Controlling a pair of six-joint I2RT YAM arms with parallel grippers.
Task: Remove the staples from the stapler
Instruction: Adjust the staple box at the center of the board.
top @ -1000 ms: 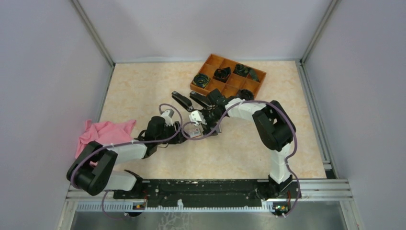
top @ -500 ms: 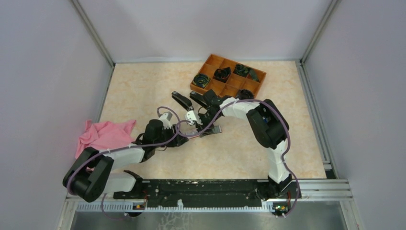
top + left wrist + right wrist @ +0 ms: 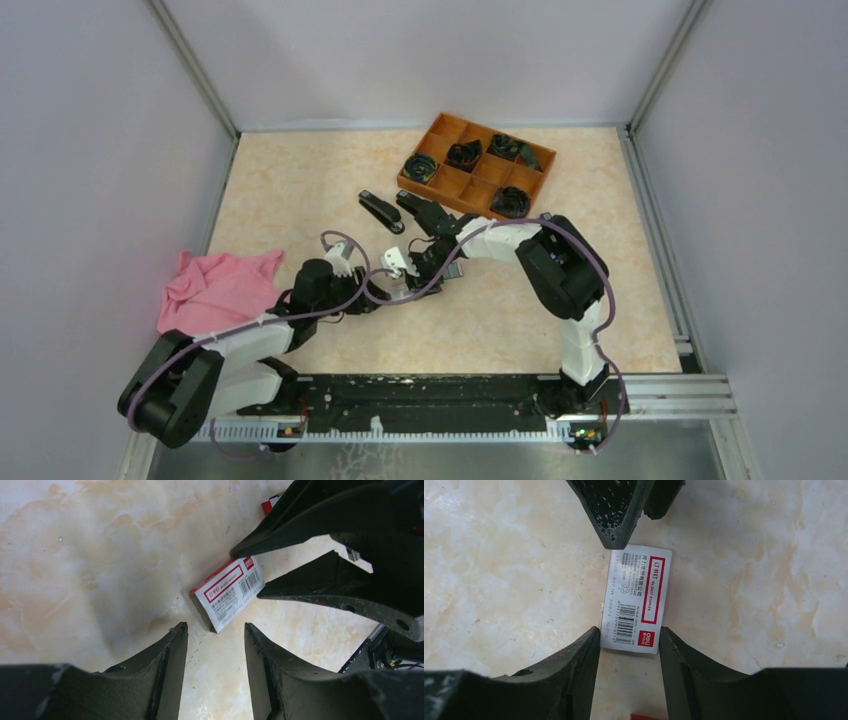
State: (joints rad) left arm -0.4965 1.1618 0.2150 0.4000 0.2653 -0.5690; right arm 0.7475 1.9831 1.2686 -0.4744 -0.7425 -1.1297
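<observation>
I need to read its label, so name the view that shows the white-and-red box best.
The right wrist view: the white-and-red box lies flat-on at centre, print and barcode sharp. The left wrist view shows it slanted and smaller; in the top view it is too small to make out.

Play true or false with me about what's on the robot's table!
1. The pink cloth lies at the left side of the table. True.
2. The small box sits inside the orange tray. False: it lies flat on the table, between the two grippers.
3. The right gripper has a finger on each long side of the small box. True.
4. The left gripper is holding a stapler. False: its jaws are open with nothing between them, and the stapler lies on the table farther back.
</observation>
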